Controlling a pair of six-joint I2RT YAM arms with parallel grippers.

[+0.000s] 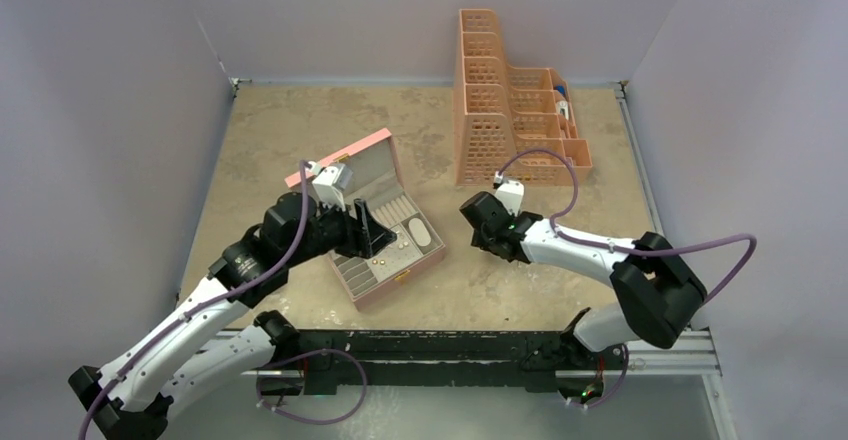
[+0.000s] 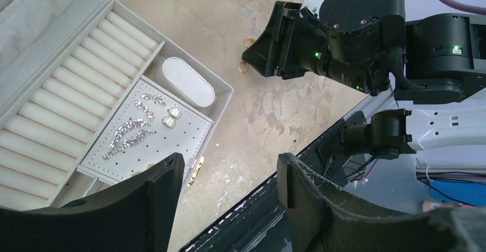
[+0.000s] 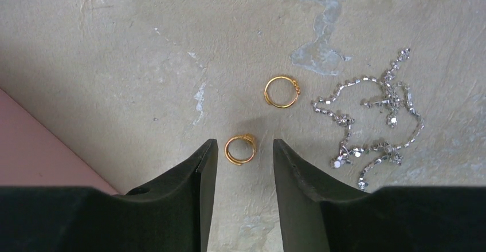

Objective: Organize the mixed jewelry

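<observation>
My right pincer is open, with a finger on each side of a gold ring on the worktop just right of the pink box. I'm not squeezing yet, just lined up to close across the band. The second ring and the silver chain lie farther from the box. My left pincer hangs open and empty over the box.

A coppery-gold ring and a second gold ring lie flat and apart near the middle of the bench. A tangled silvery rhinestone chain lies just beside them. Sparkling leaf-shaped pieces and two pearl studs sit on the jewelry box's perforated white pad.
</observation>
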